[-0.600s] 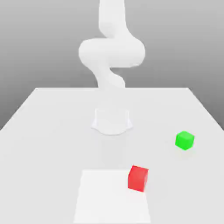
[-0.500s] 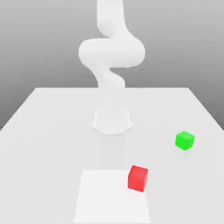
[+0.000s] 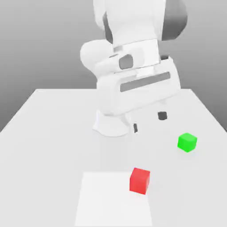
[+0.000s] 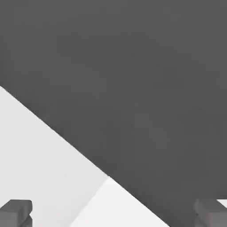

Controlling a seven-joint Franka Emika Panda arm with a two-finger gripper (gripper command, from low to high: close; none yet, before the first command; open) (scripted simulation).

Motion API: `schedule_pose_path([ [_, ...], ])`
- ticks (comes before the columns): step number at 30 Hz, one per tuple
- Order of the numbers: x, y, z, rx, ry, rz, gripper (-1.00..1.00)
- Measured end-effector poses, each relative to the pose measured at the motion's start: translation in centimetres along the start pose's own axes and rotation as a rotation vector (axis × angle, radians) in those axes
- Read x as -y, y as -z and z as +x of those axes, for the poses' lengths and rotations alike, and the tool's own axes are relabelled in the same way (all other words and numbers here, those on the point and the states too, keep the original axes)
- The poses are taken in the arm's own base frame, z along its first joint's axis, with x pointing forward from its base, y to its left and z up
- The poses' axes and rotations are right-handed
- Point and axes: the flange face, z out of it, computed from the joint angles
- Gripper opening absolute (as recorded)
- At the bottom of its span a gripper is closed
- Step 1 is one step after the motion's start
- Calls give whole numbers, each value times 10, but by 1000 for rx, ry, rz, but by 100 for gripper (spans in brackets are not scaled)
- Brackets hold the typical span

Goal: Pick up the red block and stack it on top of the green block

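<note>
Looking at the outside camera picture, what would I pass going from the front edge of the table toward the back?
Small matte bright-red cube → small matte bright-green cube → the white robot arm's round base, standing on the white table.

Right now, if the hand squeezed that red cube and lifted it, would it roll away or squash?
Probably neither. The red block has flat faces and sits squarely on the table, so it should slide, not roll. Its crisp edges suggest stiffness. The matte surface likely grips well.
</note>
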Motion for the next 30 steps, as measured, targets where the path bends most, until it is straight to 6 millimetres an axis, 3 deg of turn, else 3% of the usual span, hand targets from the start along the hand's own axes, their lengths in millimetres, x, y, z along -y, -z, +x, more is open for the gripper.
schedule_pose_path([
  [5, 1, -68, -41, 121, 195, -57, 0],
  [9, -4, -109, -78, 207, 356, -111, 0],
  [25, -18, -180, -100, 229, 408, -129, 0],
  [26, -19, -184, -102, 231, 407, -129, -100],
  [30, -18, -184, -102, 232, 407, -128, -100],
])
